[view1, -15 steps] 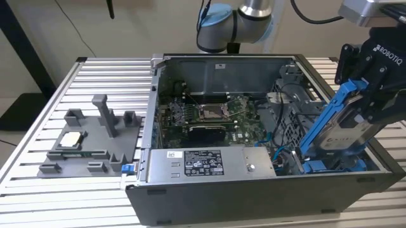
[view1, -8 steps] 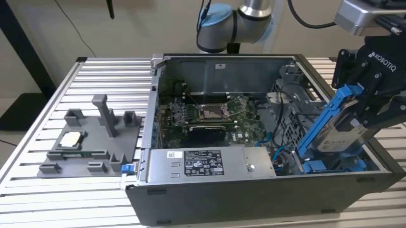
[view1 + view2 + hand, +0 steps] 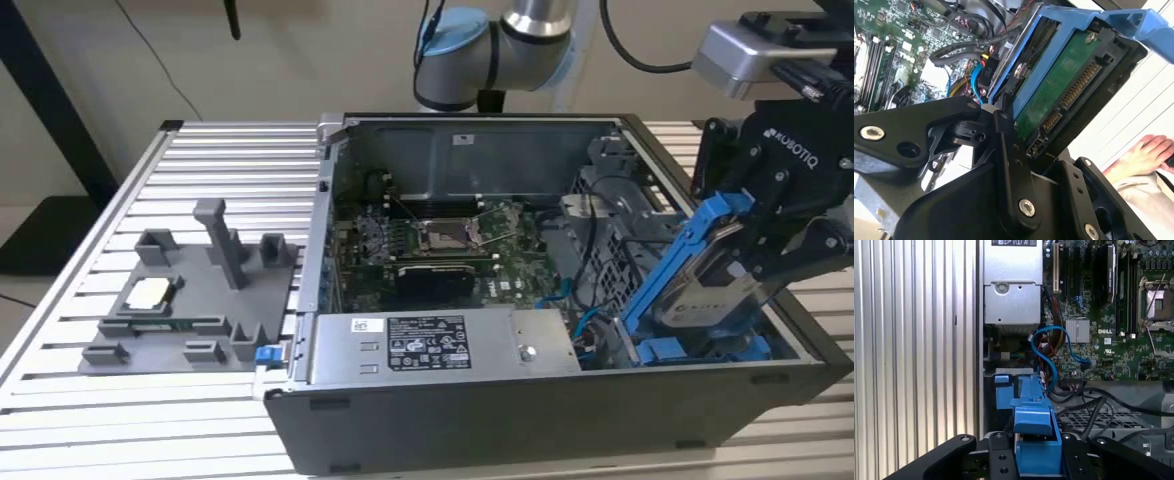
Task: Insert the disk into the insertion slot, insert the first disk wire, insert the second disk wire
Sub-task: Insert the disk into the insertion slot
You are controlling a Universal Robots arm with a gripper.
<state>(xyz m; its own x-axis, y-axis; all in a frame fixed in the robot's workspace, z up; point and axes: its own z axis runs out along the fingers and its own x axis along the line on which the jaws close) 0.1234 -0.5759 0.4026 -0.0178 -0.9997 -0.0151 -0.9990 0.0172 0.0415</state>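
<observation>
The disk, silver-grey in a bright blue carrier, hangs steeply tilted over the computer case's near corner on the exterior view's right. My gripper is shut on it from the right. Its lower end reaches down toward the insertion slot, a bay with blue fittings. In the first wrist view the blue carrier sits between my black fingers, and the slot's blue fittings lie beyond. The second wrist view shows the disk's green underside and connectors. A loose blue wire curls beside the bay.
The open case lies on a slatted metal table. It holds a motherboard, a grey power-supply box and a perforated cage. A grey fixture stands on the exterior view's left. A person's hand rests nearby.
</observation>
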